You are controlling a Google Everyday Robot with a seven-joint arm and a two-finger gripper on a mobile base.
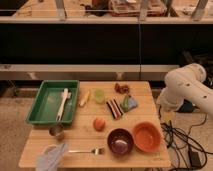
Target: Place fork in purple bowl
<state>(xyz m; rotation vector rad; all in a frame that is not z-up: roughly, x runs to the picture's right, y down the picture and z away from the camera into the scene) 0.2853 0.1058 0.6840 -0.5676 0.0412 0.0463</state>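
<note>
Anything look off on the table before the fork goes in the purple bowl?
Nothing stands out: no spill, nothing tipped or damaged. The fork lies flat near the front edge, left of the upright purple bowl. The gripper is raised over the right side, well away from the fork.

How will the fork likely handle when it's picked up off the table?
The fork looks like slim metal: probably stiff and light. Lying flat on the wooden table, it may be hard to get under and could slide. The gripper is well away from it.
</note>
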